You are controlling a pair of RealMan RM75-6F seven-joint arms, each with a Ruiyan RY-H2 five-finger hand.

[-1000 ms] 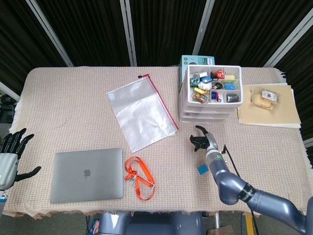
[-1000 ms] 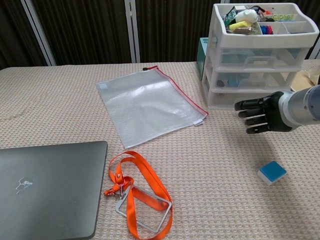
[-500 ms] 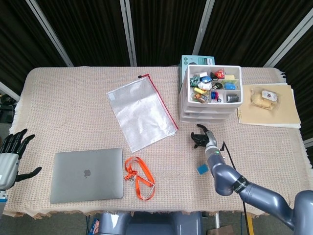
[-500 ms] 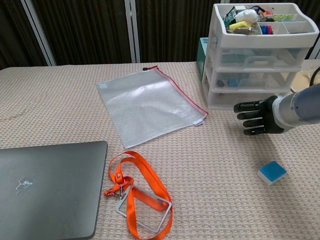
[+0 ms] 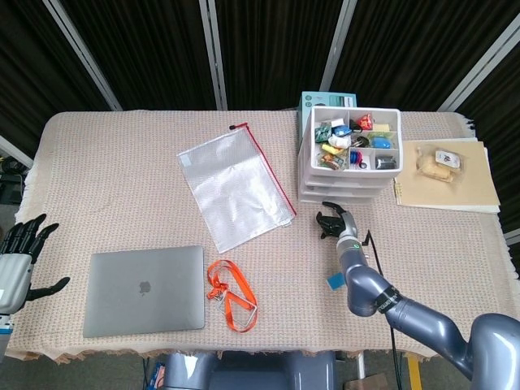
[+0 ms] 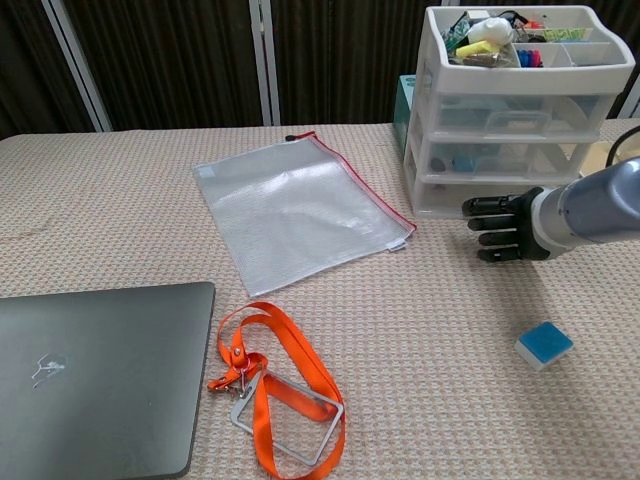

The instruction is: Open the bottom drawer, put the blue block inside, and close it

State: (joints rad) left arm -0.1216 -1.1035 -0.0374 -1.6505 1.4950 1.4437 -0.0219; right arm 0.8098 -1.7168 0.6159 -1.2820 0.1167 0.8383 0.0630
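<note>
The small square blue block (image 6: 543, 344) lies on the bumpy cloth counter (image 6: 120, 200) near its front edge; the right hand (image 6: 500, 227) hovers empty, fingers spread, before the see-through plastic bottom drawer (image 6: 470, 192).

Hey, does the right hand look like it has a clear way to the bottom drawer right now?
Probably yes. The right hand hovers just in front of the bottom drawer, holding nothing, with only bare table between them. The blue block lies nearer the robot, out of the path.

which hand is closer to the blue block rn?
Right. The right hand hovers just beyond the blue block, toward the drawers. The left hand is at the table's far left edge.
</note>
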